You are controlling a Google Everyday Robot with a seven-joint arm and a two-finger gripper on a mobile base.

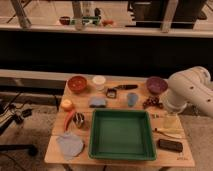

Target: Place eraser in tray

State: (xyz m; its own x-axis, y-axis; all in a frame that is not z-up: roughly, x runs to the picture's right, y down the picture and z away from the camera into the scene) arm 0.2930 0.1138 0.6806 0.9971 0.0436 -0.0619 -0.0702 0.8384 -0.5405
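The eraser (170, 145), a small flat black block, lies on the wooden table near its front right corner, just right of the tray. The tray (121, 152), large and green with raised sides, sits at the table's front centre with nothing in it. My white arm (189, 90) comes in from the right. Its gripper (170, 121) hangs pointing down over the table's right side, a little behind and above the eraser. It is open and holds nothing.
Behind the tray stand a red bowl (77, 83), a white cup (99, 82), a black-handled tool (120, 90), a purple bowl (156, 85), grapes (151, 102) and two bluish items. On the left lie a red chili (69, 120) and a grey-blue cloth (70, 145).
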